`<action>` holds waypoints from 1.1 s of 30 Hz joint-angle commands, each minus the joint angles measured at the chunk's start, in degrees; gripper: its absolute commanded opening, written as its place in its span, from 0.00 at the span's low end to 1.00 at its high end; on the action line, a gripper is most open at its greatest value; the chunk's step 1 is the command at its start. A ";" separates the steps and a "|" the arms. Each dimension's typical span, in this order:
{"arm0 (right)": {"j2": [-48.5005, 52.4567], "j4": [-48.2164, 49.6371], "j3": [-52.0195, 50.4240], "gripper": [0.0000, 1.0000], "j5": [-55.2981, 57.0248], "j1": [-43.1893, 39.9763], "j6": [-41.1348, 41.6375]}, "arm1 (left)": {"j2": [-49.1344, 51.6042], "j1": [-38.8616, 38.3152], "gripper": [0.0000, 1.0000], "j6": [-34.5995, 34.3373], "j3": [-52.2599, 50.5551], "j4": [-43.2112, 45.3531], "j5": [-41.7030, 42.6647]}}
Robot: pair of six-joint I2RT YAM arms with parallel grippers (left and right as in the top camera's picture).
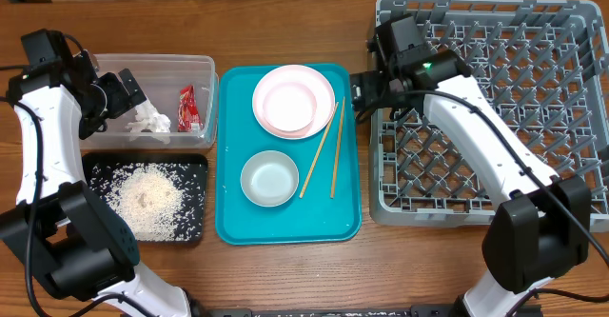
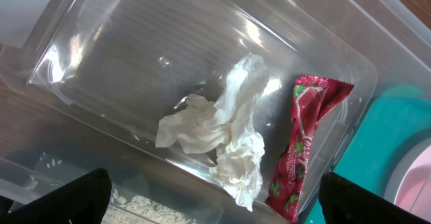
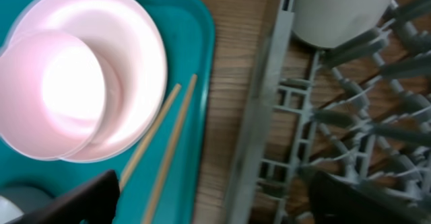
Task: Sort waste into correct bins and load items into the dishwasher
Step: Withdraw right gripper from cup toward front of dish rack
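Now — left gripper [image 1: 127,93] wide open over clear tub [image 2: 121,42], tissue [image 2: 229,130] and wrapper [image 2: 303,143] inside | right gripper [image 1: 361,92] jaws apart, empty, at rack [image 1: 571,69] edge.

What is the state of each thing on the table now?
tissue: crumpled, in clear tub
wrapper: in clear tub
rice: loose on black tray
pink bowl: on pink plate, on teal tray
grey-white bowl: empty, upright, on teal tray
chopsticks: lying on teal tray
white cup: in dish rack
left gripper: open, above clear tub
right gripper: open, empty
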 commanded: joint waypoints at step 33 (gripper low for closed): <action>0.83 6.14 -8.48 0.30 -3.19 -1.07 5.35 | -1.95 -0.44 1.00 1.07 0.90 -0.11 -0.37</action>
